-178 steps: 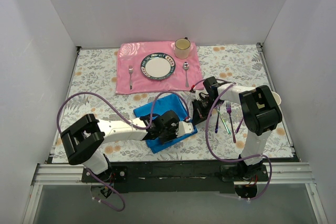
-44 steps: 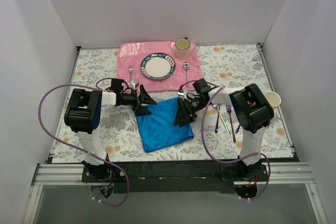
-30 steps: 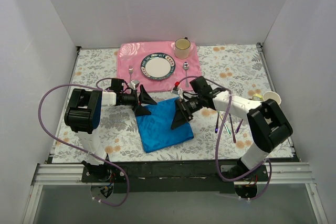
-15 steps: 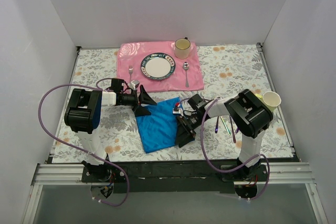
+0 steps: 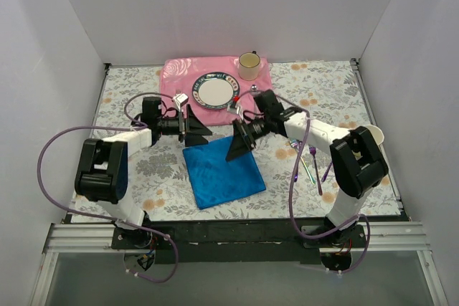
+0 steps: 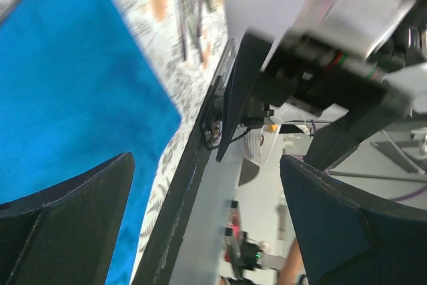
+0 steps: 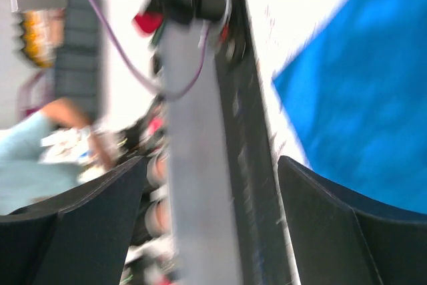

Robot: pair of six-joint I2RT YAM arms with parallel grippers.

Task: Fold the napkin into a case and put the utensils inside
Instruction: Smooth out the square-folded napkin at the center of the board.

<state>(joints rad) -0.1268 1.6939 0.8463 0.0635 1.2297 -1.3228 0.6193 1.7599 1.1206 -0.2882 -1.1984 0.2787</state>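
Napkin [image 5: 222, 173]: bright blue cloth, spread flat as one skewed square on the floral table [image 5: 129, 91], near-centre, between the two arms. Not shaped into a pouch.
Utensils [image 5: 308, 163]: iridescent cutlery lying loose on the table, right of the Napkin and apart from it.
Left gripper [image 5: 199, 128]: at the Napkin's far-left corner, fingers spread wide, nothing between them. Wrist view shows blue cloth [image 6: 67, 85] off to the left of the gap, both fingertips [image 6: 67, 231] clear of it.
Right gripper [image 5: 235, 145]: over the Napkin's far-right edge, fingers apart, holding nothing. Its wrist view is motion-blurred; blue cloth [image 7: 360, 98] shows at the right. No contact with the cloth.
Placemat [image 5: 179, 98]: pink, at the far side, carrying a plate [image 5: 215, 91] and a cup [image 5: 249, 66].
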